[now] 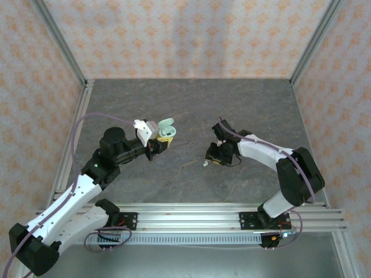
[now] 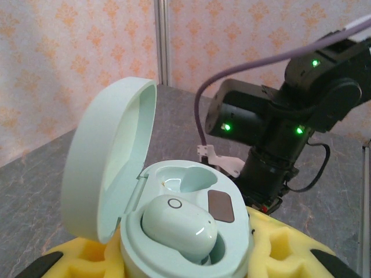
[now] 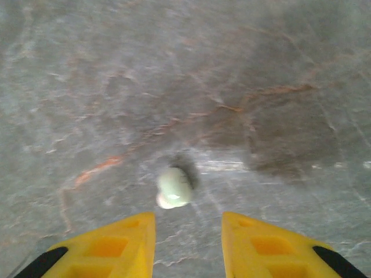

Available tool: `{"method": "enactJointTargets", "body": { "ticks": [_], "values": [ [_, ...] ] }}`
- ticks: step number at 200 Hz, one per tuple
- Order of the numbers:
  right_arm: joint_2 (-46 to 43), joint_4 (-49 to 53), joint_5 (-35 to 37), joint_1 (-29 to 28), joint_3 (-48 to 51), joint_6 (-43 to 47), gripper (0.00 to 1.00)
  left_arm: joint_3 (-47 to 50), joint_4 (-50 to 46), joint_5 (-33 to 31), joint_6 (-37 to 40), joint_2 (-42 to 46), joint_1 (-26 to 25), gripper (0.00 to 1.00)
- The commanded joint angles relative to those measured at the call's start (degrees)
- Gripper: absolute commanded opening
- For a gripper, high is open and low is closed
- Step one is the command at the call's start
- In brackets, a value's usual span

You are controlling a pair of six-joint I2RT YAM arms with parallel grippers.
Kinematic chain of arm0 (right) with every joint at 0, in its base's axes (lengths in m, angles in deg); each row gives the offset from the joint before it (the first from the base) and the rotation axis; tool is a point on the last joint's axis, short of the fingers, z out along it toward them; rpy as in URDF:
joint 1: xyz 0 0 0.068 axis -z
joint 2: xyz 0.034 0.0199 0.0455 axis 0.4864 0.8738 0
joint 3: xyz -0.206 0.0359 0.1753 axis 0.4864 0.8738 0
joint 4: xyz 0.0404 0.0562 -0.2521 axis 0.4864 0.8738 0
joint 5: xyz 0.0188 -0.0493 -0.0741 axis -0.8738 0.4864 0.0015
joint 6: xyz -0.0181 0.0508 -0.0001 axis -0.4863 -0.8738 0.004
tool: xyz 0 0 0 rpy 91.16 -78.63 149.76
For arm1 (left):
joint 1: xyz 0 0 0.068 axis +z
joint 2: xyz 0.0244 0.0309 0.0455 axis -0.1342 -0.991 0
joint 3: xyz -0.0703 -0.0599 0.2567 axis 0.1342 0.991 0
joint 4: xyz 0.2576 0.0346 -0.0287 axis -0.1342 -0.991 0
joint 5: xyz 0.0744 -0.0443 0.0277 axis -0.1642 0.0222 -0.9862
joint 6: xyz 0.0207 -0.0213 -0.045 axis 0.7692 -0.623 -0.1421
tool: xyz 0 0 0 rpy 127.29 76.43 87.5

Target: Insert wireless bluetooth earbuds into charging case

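Right wrist view has the loose earbud (image 3: 174, 187), a pale whitish-green bead, lying on the grey bench (image 3: 278, 69) just ahead of the right hand (image 3: 188, 223), at about eleven o'clock from the gap between its yellow fingers (image 3: 116, 249). Those fingers stand moderately apart with nothing between them, so that hand is open and empty, and neither finger touches the bud. Seen from above, the bud lies at about seven o'clock of the right hand. The left hand (image 1: 161, 140) is well apart, at about ten o'clock from the bud, closed on the mint charging case (image 1: 166, 132), which looks raised off the bench. From the left wrist, the case has its lid (image 2: 104, 168) swung up at nine o'clock. One seated earbud (image 2: 177, 223) fills the near socket, and the far socket (image 2: 185, 176) is bare. I judge the step in hand to be the pick-up of the second bud, with the case presented ready for it. The next move calls for lowering the right hand until its fingers straddle the bud. It must then close gently, since so small and rounded a thing could squirt out sideways. After that comes a carry toward ten o'clock and a turn of the bud to suit the bare socket.
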State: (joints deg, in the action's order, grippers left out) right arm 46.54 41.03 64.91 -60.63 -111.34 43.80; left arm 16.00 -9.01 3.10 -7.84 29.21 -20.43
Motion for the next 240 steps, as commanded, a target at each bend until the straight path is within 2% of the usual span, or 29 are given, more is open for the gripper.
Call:
{"method": "enactJointTargets", "body": {
  "ticks": [1,145,240],
  "values": [
    [-2.3,-7.0,4.1,-0.5,1.9,-3.5,0.35,0.2,1.2,0.6,0.3,-0.1,-0.3,0.08],
    [4.8,-7.7,3.2,-3.0,0.4,-2.1,0.31,0.1,1.7,0.8,0.2,-1.1,-0.3,0.08],
    [4.0,-4.9,4.6,-4.2,-0.1,-2.5,0.32,0.6,1.9,0.9,0.1,-0.8,-0.2,0.08]
  ]
}}
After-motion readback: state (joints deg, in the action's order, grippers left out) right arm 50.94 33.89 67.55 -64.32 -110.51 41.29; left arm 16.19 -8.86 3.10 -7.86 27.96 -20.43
